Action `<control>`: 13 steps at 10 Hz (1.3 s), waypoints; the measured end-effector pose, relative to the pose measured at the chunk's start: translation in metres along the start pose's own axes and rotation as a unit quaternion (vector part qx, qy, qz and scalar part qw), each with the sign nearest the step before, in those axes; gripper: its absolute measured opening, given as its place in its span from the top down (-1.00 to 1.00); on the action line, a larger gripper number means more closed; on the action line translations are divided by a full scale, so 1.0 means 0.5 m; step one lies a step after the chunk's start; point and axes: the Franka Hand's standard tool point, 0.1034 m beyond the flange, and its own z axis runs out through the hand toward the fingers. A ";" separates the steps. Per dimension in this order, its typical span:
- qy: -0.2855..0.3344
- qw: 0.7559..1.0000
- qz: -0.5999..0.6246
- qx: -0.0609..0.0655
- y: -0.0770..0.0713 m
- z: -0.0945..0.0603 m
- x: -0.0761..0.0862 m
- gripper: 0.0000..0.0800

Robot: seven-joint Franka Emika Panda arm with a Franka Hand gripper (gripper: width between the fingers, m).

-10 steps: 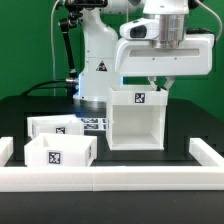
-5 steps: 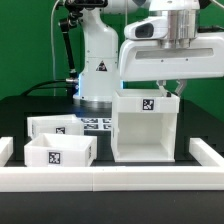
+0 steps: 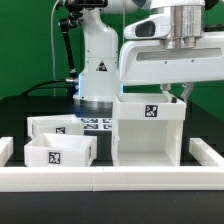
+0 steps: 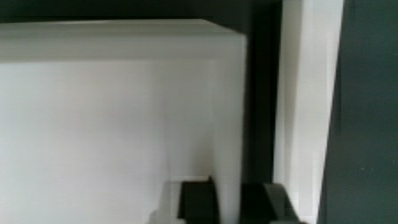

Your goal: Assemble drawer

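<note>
Standing farthest from the gripper, on the table: front drawer tray, open-topped and tagged on its face; rear drawer tray, just behind it and likewise upright. Both were loose, neither yet inserted.

Nearer the gripper, behind the trays: marker board, flat on the table.

Directly beneath the gripper: drawer housing, a tall white shell, open toward the camera and empty. Its base was at table level; whether it rested there or hung just clear could not be told.

Gripper: jaws drawn narrow about the housing's right side wall, at its top. The wrist view showed one finger on either side of the wall edge, apparently clamped on it.

Step judged: positioning the housing ahead of fitting the trays. The next move would call for setting the housing down square, releasing it, then travelling across to the nearer tray. The housing's opening would need a clear approach.
</note>
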 end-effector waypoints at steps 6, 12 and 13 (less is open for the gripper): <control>0.008 0.996 0.083 0.004 -0.006 -0.003 0.009 0.90; 0.022 0.935 0.354 0.012 -0.019 0.002 0.026 0.90; 0.025 0.925 0.380 0.019 -0.012 0.001 0.036 0.90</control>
